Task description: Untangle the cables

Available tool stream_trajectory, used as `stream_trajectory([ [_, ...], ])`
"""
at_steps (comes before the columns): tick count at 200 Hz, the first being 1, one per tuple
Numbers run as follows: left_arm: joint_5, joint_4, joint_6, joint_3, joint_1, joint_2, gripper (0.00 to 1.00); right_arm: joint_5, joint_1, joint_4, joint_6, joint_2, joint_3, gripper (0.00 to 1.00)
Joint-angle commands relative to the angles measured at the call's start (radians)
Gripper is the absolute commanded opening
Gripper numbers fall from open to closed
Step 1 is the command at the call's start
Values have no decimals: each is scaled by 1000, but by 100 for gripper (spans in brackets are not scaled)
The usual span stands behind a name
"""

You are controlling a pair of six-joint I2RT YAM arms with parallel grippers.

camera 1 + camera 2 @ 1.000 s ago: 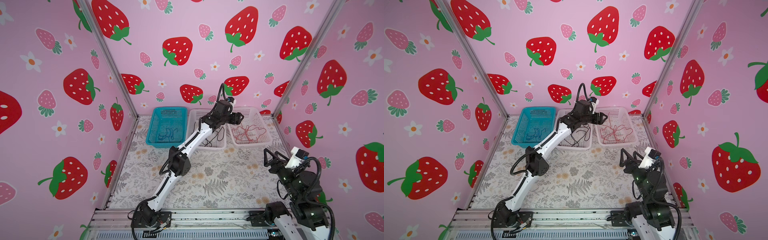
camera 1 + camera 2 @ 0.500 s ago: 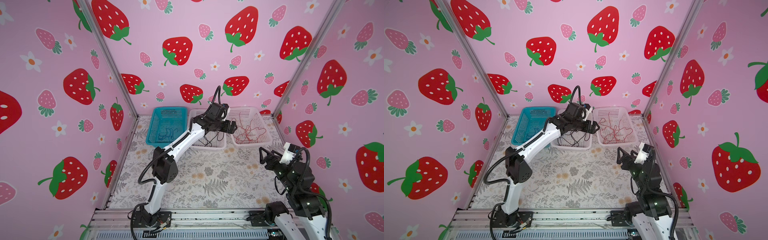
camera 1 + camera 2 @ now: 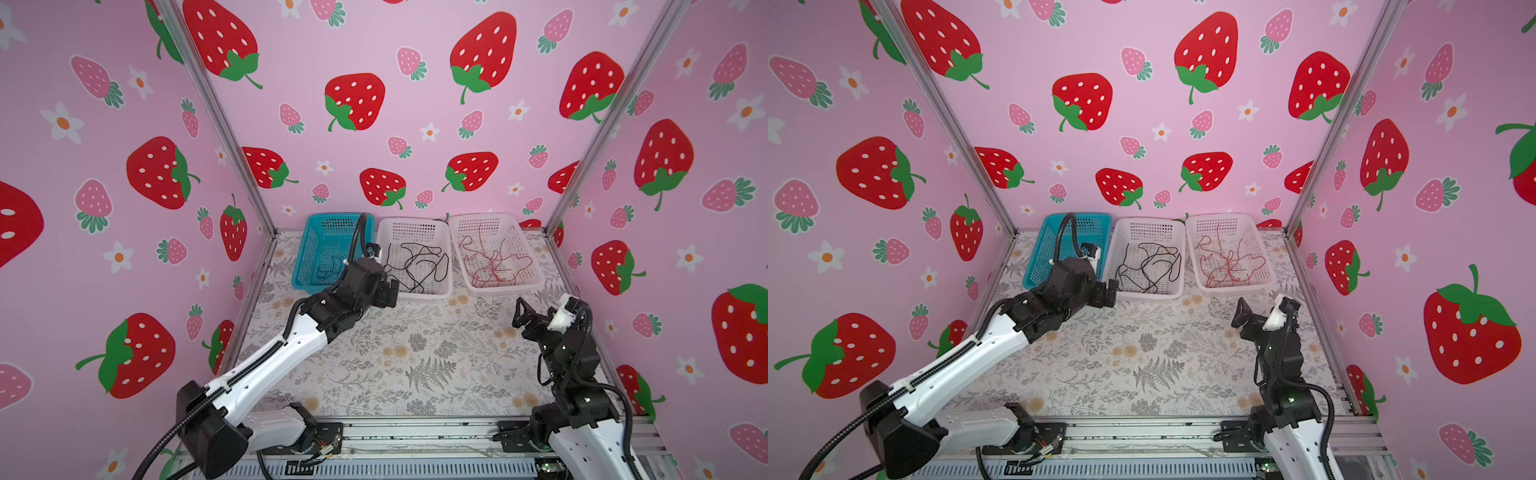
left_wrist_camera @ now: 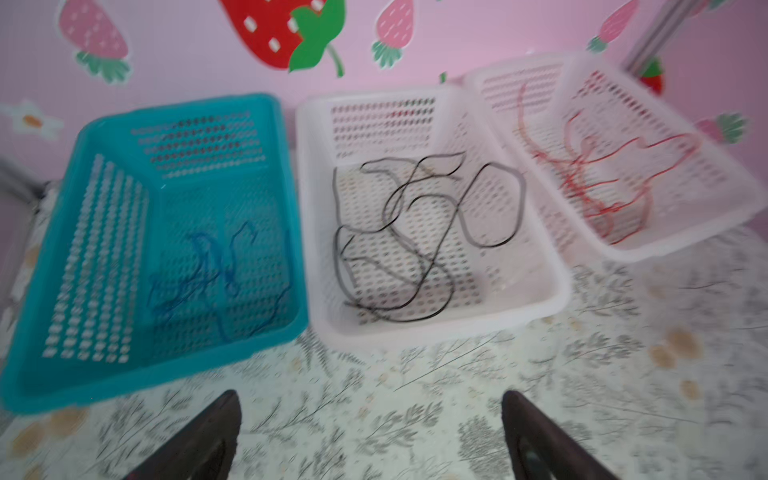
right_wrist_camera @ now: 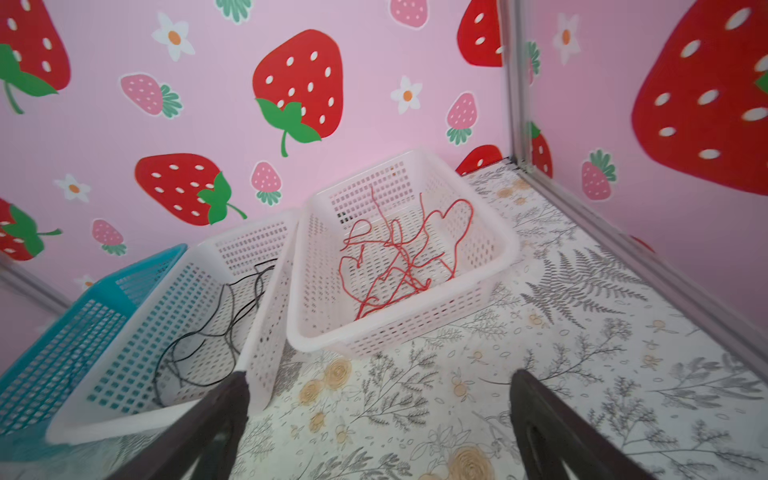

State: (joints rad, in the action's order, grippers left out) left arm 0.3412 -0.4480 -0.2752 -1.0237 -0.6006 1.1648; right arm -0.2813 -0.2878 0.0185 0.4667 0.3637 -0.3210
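Both spread wide — left hand (image 4: 370,415) reaching forward, right hand (image 5: 380,386) above the table.

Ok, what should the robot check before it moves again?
1. Left tool open, holding nothing: ok.
2. Right tool open, holding nothing: ok.
3. Red cables inside the right white basket: ok.
4. Black cables inside the middle white basket: ok.
5. Blue cables inside the blue basket: ok.
6. Cables within each basket lying apart: not ok, they cross over each other.

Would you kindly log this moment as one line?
left end effector open | right end effector open | blue cables: teal basket | black cables: middle basket | red cables: right basket
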Motion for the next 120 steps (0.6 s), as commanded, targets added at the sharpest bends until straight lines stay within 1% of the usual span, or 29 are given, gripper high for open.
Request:
stream_trajectory([
  [1,55,23,-79,150,144,-135,99,-208,5,219,-103,51,18,99],
  [12,34,68,-81,243,222,-200,99,-242,7,250,-110,112,7,99],
  [26,40,138,-66,338,299,-252,99,-313,7,322,-115,206,12,99],
  [39,82,221,-45,410,326,-279,99,-346,7,413,-137,303,28,99],
  [49,78,271,-36,447,347,-283,99,-350,7,442,-137,379,16,99],
  [72,69,313,-49,474,430,-225,99,-365,7,559,-184,538,8,99],
  [89,50,345,-53,478,492,-162,99,-367,8,709,-276,668,29,99],
  [100,40,385,-43,485,516,-120,99,-364,11,811,-343,743,46,99],
  [109,29,419,-36,482,535,-95,99,-368,14,862,-382,794,50,99],
  [120,34,457,-38,483,550,-73,99,-330,21,938,-424,843,66,99],
])
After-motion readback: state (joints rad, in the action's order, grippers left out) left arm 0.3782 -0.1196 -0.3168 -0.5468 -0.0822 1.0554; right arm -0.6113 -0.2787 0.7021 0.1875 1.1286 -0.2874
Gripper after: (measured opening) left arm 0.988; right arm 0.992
